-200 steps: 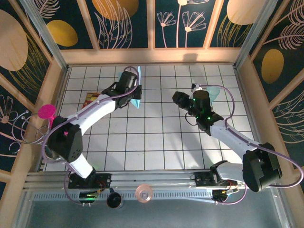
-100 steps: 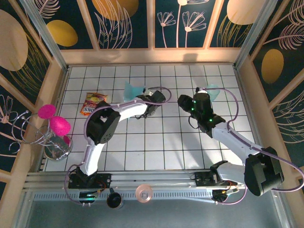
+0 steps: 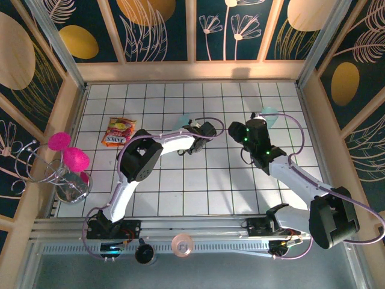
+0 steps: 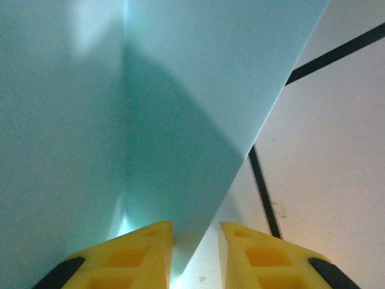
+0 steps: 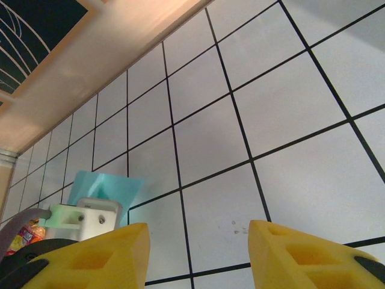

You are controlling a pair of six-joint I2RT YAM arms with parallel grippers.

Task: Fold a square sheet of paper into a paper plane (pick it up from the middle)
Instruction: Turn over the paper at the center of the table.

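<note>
The top external camera hangs above and behind the left arm's base point(image 3: 113, 229) and the right arm's base point(image 3: 264, 226), both at the lower edge of the frame. It looks down over the whole tiled counter point(image 3: 180, 180) to the back wall point(image 3: 192, 71) at the top. The left wrist camera looks past the left arm's jaws at the bottom edge. It is very close to the light-blue paper point(image 4: 120, 120) at upper left, with counter tiles at right. The right wrist camera sits low and looks obliquely over the right arm's jaws toward the wall at upper left. Its lower left catches the same paper, which is also seen mid-frame from overhead.
</note>
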